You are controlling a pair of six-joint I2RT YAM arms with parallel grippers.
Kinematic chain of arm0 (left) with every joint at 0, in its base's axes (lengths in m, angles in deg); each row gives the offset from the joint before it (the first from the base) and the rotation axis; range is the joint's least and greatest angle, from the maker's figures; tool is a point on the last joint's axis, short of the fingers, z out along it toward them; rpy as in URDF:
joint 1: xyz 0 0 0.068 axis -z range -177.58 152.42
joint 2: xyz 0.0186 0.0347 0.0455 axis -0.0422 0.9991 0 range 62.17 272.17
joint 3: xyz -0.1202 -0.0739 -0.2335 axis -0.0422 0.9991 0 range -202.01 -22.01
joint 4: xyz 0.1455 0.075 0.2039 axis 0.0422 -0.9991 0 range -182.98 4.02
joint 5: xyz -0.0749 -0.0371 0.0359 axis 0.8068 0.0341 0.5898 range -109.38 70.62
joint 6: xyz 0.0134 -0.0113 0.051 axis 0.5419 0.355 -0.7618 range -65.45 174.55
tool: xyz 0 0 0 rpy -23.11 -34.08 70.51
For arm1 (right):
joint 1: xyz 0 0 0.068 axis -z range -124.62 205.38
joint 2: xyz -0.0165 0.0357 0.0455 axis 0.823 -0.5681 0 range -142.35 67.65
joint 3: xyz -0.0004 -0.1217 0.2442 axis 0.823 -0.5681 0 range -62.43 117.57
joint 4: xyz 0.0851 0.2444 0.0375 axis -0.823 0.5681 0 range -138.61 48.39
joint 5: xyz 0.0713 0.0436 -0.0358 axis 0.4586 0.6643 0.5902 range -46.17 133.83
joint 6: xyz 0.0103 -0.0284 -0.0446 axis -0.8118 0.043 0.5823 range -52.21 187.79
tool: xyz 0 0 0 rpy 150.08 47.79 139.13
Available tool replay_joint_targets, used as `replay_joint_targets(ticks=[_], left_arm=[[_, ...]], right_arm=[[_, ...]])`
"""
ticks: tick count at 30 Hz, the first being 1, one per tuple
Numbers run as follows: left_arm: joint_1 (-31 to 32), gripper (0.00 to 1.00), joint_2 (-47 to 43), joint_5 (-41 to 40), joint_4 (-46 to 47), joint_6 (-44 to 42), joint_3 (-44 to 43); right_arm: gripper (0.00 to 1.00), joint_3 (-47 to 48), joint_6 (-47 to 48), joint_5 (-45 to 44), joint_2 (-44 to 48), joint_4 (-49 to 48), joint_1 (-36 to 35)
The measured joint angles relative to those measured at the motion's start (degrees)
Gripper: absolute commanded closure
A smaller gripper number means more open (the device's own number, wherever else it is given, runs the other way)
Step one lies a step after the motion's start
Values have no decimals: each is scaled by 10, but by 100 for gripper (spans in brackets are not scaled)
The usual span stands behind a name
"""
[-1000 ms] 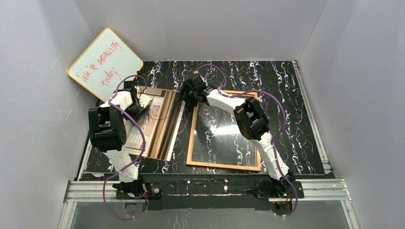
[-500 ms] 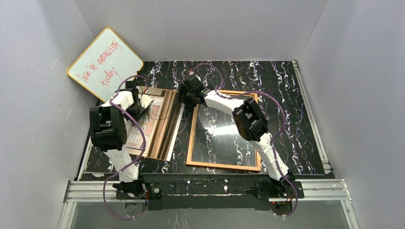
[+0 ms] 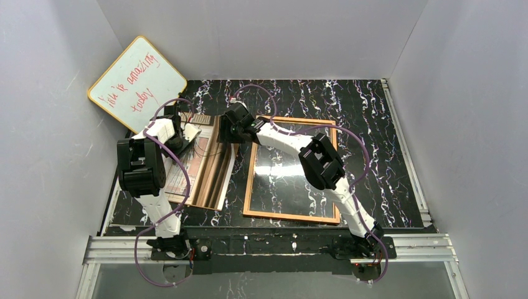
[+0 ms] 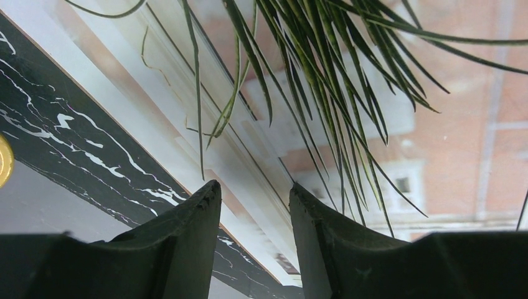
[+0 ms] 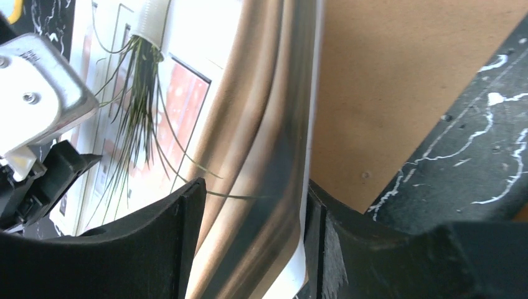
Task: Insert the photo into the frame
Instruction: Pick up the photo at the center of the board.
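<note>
Both hands at the photo (image 3: 208, 168), frame (image 3: 248, 180) beside it
Photo lies on a brown fibreboard back (image 5: 398, 93), left of the frame on the table (image 3: 386, 156). Left hand (image 4: 252, 187) is slightly apart over the plant print. Right hand (image 5: 252, 184) is apart, straddling the photo's right edge (not pinching).

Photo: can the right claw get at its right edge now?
Probably yes. The right claw is open over the far right edge of the photo, which shows between its fingers in the wrist view; nothing blocks it, and the left claw sits clear to the left.
</note>
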Motion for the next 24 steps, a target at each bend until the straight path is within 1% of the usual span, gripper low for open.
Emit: replay_joint_targets(ticks=[3, 6, 8, 12, 15, 17, 18, 20, 24], left_arm=[[0, 56, 1, 0, -1, -1, -1], [0, 56, 2, 0, -3, -1, -3], [1, 56, 2, 0, -4, -1, -3], [1, 55, 2, 0, -9, -1, -8], [0, 53, 5, 2, -17, -1, -18], [-6, 51, 10, 15, -30, 0, -31], [-9, 51, 12, 28, -40, 1, -37], [-17, 48, 19, 57, -61, 4, -52], [-34, 37, 37, 117, -110, 12, -89]], right_arm=[[37, -3, 3, 5, 0, -9, -4], [45, -17, 5, 9, 1, -23, -3], [53, -26, 6, 9, 1, -29, 0], [77, -32, 10, 5, 1, -29, 6], [90, -32, 10, 4, 2, -30, 8], [96, -32, 12, 2, 4, -32, 9], [98, -33, 13, 2, 6, -33, 10], [99, -35, 16, 3, 13, -38, 11], [99, -40, 24, 9, 34, -52, 12]])
